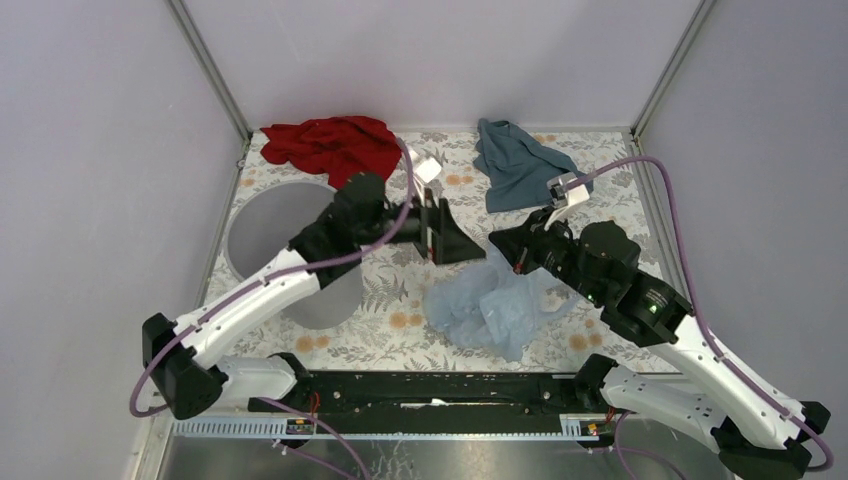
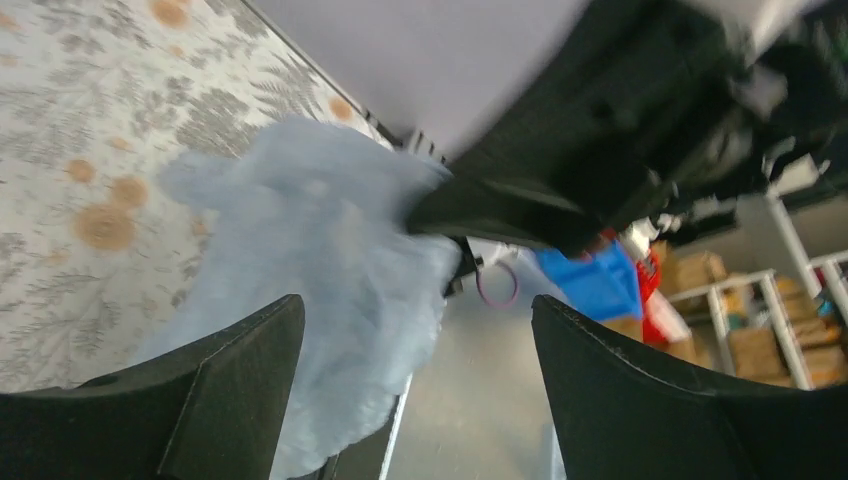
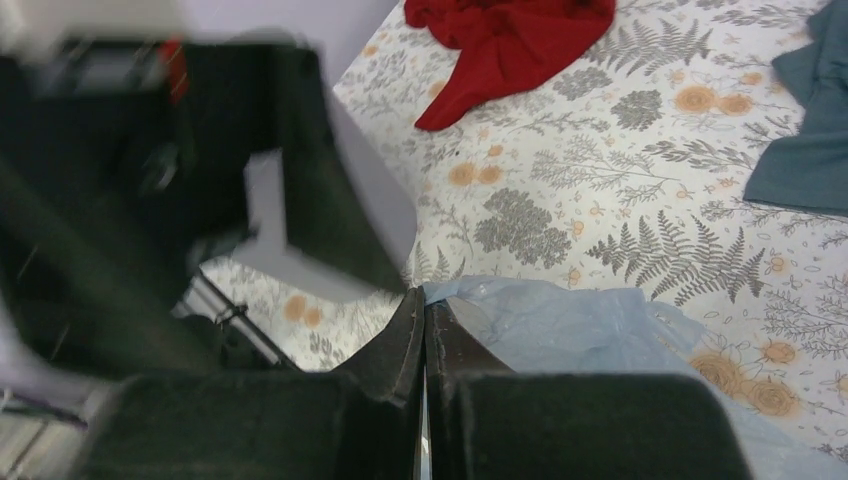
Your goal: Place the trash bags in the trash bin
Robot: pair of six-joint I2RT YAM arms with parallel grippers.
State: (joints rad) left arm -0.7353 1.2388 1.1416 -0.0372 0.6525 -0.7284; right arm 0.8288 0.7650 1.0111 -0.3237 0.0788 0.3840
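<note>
Though the trash bag (image 1: 490, 305) has been grabbed, it is not in the trash bin (image 1: 258, 235) yet. It hangs crumpled over the table (image 1: 390, 300) near the middle, well apart from the bin on the left. The right gripper (image 3: 423, 310) is squeezed tight and looks to pinch the bag's top edge. The left gripper (image 2: 415, 320) hangs close by, its fingers spread wide with nothing between them. I think what is left is to carry the bag left and drop it in. Nothing shows inside the bin. A red cloth (image 1: 330, 145) and a blue-green cloth (image 1: 515, 165) lie at the back.
</note>
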